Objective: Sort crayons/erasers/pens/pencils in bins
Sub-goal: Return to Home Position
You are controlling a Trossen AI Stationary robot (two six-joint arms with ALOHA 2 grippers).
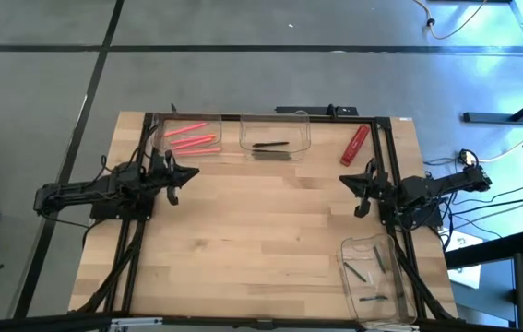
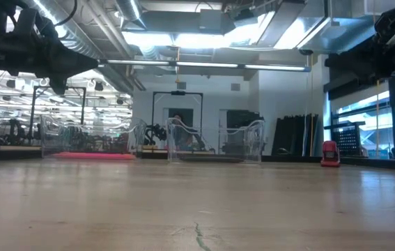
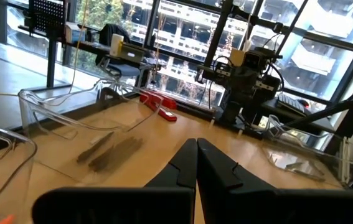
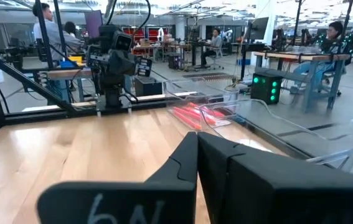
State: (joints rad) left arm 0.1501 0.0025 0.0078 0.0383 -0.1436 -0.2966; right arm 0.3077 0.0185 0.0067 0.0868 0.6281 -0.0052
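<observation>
Three clear bins stand on the wooden table. The far-left bin [image 1: 190, 135] holds thin pink-red sticks. The far-middle bin [image 1: 275, 133] holds slim black pens [image 1: 270, 145], which lie flat on its floor. The near-right bin [image 1: 378, 278] holds short dark green sticks. My left gripper [image 1: 194, 171] is shut and empty at the table's left side, above the wood. My right gripper [image 1: 344, 178] is shut and empty at the right side. The fingers meet in both wrist views, the left [image 3: 196, 144] and the right [image 4: 197, 138].
A red stapler lies on the table near the far right corner; it also shows in the left wrist view [image 3: 159, 104] and in the low view [image 2: 330, 154]. People sit at desks in the room beyond the table. Bare wood [image 1: 261, 231] fills the table's middle.
</observation>
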